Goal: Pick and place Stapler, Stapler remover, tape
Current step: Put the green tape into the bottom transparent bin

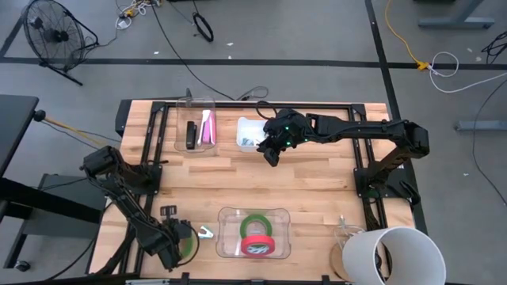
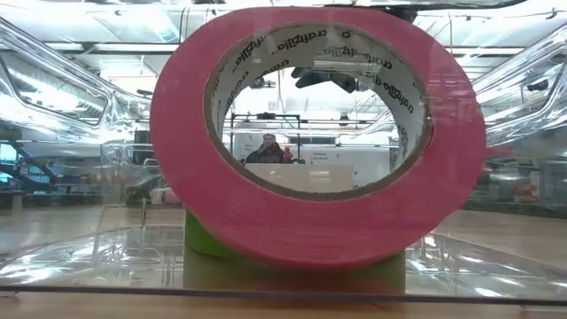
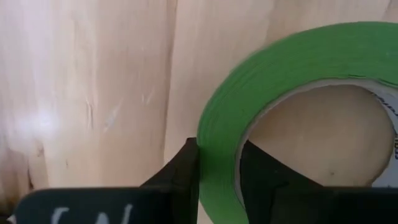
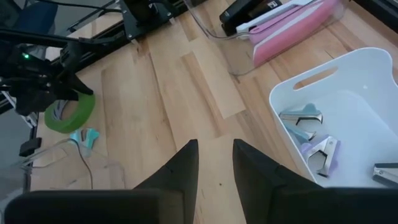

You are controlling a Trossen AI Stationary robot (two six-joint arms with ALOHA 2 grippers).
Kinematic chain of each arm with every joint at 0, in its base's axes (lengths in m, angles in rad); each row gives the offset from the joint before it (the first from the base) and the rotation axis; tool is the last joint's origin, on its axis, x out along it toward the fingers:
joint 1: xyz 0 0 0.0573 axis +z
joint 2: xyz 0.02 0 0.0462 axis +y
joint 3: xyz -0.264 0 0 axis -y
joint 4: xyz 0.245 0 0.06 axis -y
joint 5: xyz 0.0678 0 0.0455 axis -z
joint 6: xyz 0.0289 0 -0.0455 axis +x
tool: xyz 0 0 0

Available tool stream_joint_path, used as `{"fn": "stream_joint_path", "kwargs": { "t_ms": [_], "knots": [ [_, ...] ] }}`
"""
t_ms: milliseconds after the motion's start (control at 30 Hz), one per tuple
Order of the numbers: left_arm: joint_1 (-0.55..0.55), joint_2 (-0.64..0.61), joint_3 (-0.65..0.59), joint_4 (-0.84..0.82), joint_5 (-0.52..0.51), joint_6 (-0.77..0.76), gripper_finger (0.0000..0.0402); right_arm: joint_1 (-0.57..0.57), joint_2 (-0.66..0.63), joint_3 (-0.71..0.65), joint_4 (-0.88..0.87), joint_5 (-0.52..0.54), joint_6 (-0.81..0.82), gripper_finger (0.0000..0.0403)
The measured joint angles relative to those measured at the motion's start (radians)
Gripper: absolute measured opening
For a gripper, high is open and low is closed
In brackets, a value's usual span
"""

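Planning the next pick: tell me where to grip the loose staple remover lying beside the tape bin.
Grip the staple remover across its narrow middle, coming straight down from above, a judgement: it lies flat on the table, clear of the clear bin. The left gripper is nearest but already holds green tape.

I count three tape rolls (image 1: pixel 256 236) — two green, one red — two staplers (image 1: pixel 200 131), and several staple removers (image 4: pixel 314 139).

Bright, even overhead light; glare streaked the clear container (image 2: pixel 71 97) walls, and the close red tape (image 2: pixel 319 221) looked soft.
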Motion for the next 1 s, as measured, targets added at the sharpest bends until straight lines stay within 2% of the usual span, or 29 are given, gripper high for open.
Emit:
{"fn": "stream_joint_path", "kwargs": {
  "t_ms": [133, 300, 433, 533, 733, 900, 1000],
  "knots": [
    [0.0, 0.001, 0.061, -0.09, 0.003, 0.001, 0.008, 0.0, 0.0, 0.0, 0.0, 0.0, 0.0, 0.01],
    [0.0, 0.0, 0.208, -0.333, -0.043, 0.009, 0.008, -0.001, 0.0, 0.0, 0.0, 0.0, 0.0, 0.01],
    [0.0, -0.001, 0.349, -0.528, -0.138, 0.009, 0.008, -0.001, 0.0, 0.0, 0.0, 0.0, 0.0, 0.01],
    [0.006, -0.002, 0.455, -0.64, -0.264, 0.001, 0.008, -0.001, 0.0, 0.0, 0.0, 0.0, 0.0, 0.01],
    [0.066, -0.004, 0.607, -0.656, -0.527, 0.107, 0.008, -0.001, 0.0, 0.0, 0.0, 0.0, 0.0, 0.01],
    [0.189, -0.003, 0.632, -0.654, -0.699, 0.185, 0.008, -0.001, 0.0, 0.0, 0.001, 0.0, 0.0, 0.01],
    [0.278, -0.003, 0.626, -0.6, -0.744, 0.261, 0.008, -0.001, 0.0, 0.0, 0.001, -0.001, 0.0, 0.01]
  ]
}}
